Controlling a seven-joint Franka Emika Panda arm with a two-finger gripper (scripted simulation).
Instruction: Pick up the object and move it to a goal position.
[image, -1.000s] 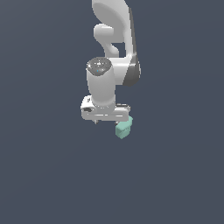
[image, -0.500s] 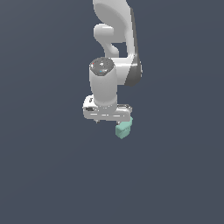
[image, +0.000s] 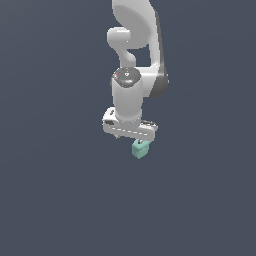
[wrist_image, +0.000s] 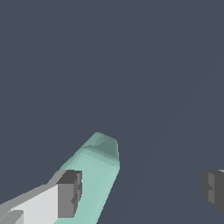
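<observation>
The object (image: 140, 149) is a small mint-green block lying just under the white hand, towards the exterior view's right end of it. In the wrist view the object (wrist_image: 94, 175) lies partly beneath one dark fingertip (wrist_image: 69, 194) and far from the other (wrist_image: 213, 188). My gripper (image: 131, 141) is open wide and does not yet straddle the block; it also shows in the wrist view (wrist_image: 141, 191). Whether the near finger touches the block I cannot tell. The block's lower end is cut off by the wrist view's bottom edge.
A plain dark grey-blue surface (image: 60, 200) fills both views. The white arm (image: 137, 30) rises above the hand. No other objects or edges show.
The hand and wrist have shifted a little towards the exterior view's right. The mint-green block has stayed in the same spot.
</observation>
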